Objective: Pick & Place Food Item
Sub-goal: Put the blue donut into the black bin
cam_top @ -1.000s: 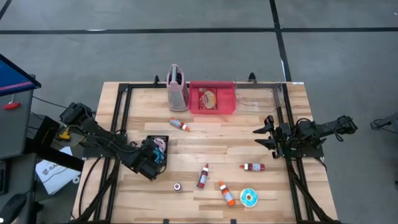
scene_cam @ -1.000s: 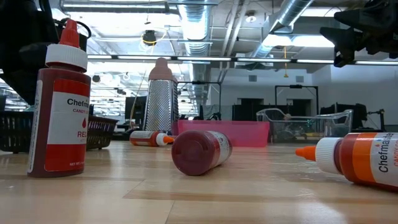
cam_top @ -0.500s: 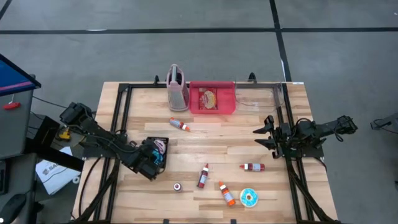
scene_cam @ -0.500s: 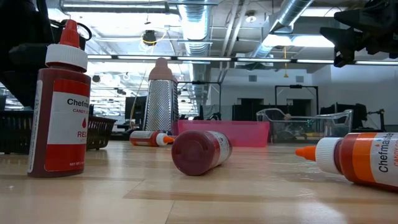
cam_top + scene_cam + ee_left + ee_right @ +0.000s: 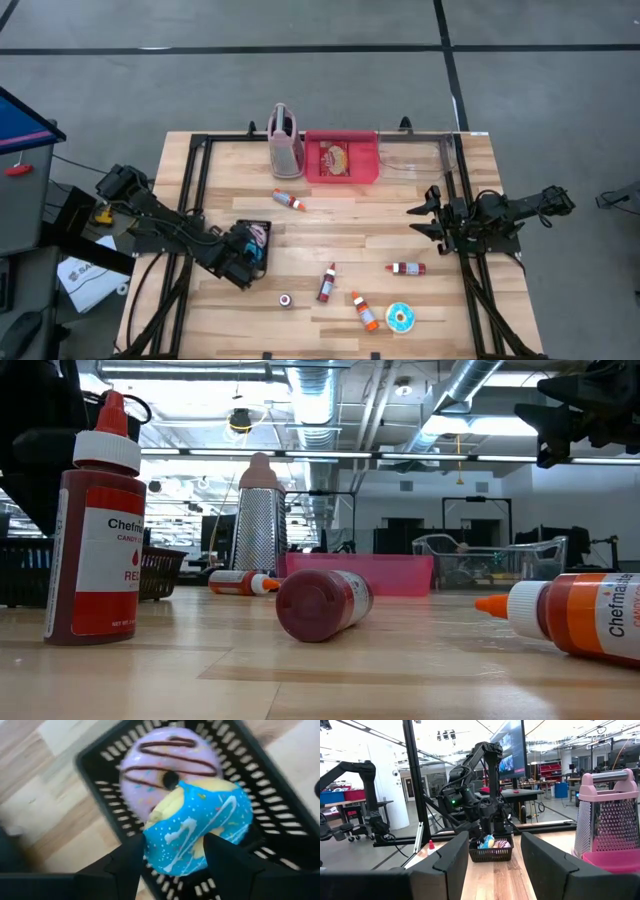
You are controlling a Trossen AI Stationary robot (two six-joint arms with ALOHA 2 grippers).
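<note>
Left gripper (image 5: pixel 172 851) lets go of blue donut (image 5: pixel 197 827) over black basket (image 5: pixel 280 795).
Its fingers have spread since a second ago; donut rests on pink donut (image 5: pixel 167 770) between them, likely placed. Right gripper (image 5: pixel 428 212) waits, fingers apart, empty.

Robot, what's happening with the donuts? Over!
Left gripper over black basket, jaws apart around blue donut. Pink donut inside. Right gripper waiting, open.

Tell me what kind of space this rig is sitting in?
Most likely an industrial robotics lab or workshop: exposed ceiling ducts overhead, a bare concrete floor around the wooden table, and another robot arm on a bench in the background.
</note>
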